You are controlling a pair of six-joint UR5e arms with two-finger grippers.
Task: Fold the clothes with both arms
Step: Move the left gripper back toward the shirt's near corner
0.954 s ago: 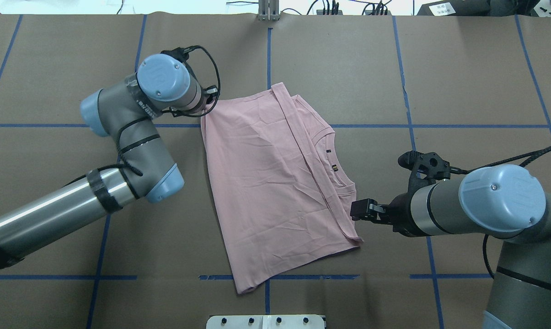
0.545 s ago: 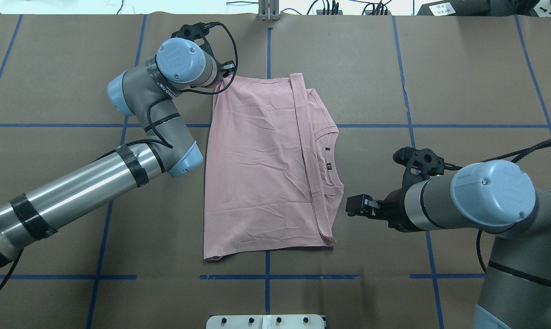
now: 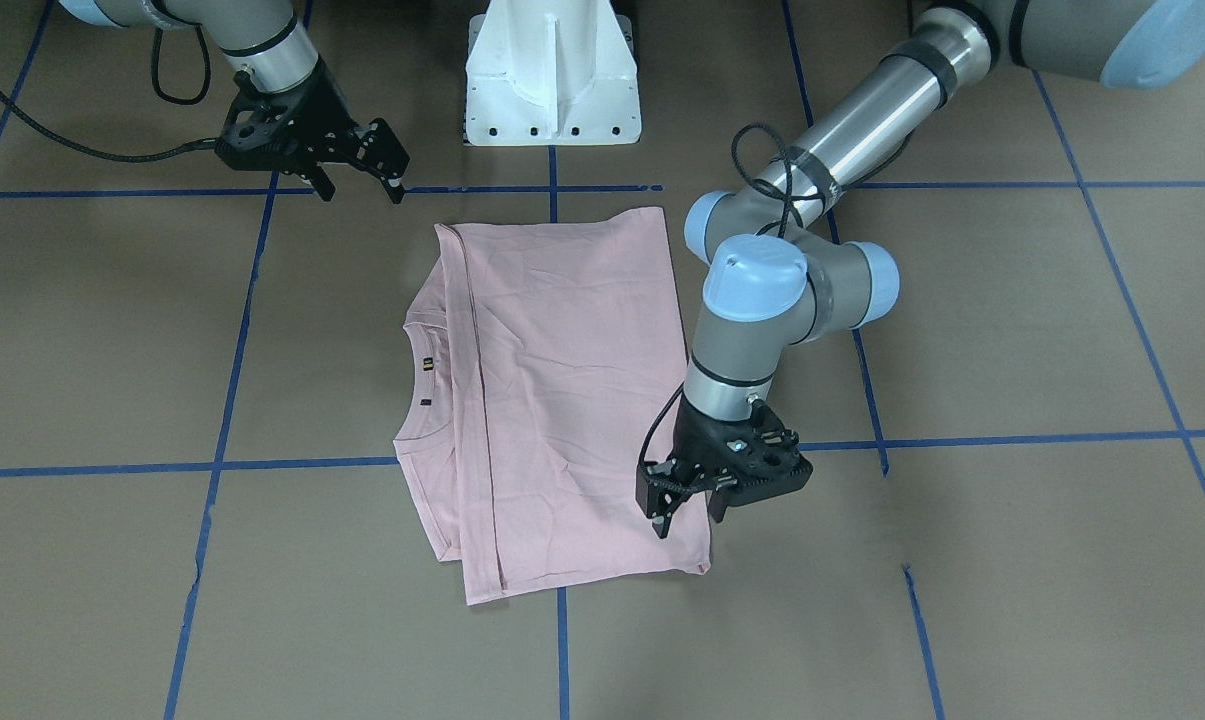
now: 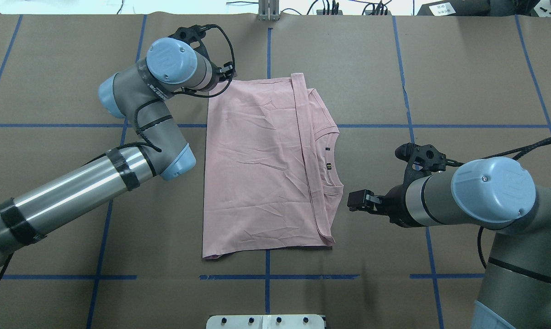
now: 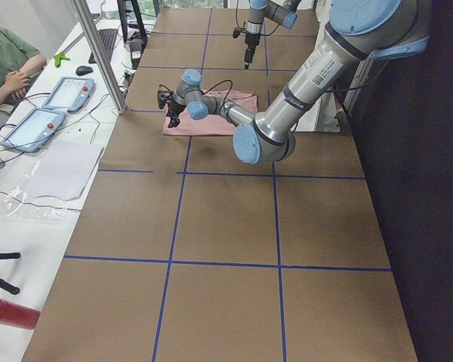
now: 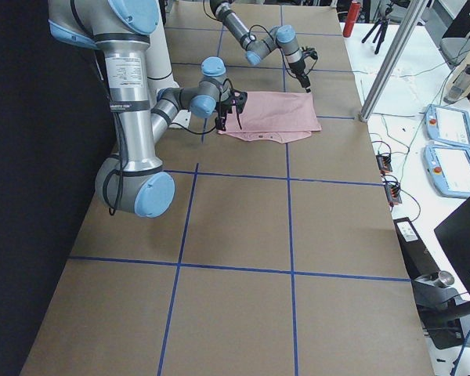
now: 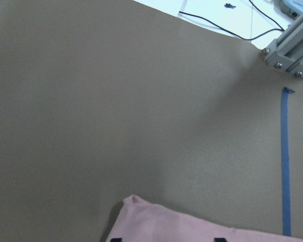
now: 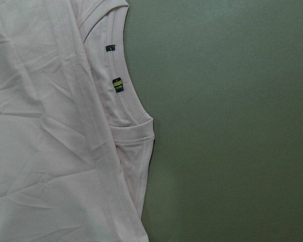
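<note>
Overhead exterior: your T-shirt (image 4: 257, 169) is lying long-ways front-to-back, collar pointing right; left gripper (image 3: 689, 518) and right gripper (image 3: 362, 190) are gaping, empty.

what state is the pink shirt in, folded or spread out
Folded: the T-shirt lies as a flat rectangle, one layer's edge doubled over beside the neckline, no sleeves sticking out.

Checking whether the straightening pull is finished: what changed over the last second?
The left gripper pulled the far left corner of the T-shirt away from the robot, swinging it straight, then released it. The right gripper stayed open beside the collar, hardly moving.
</note>
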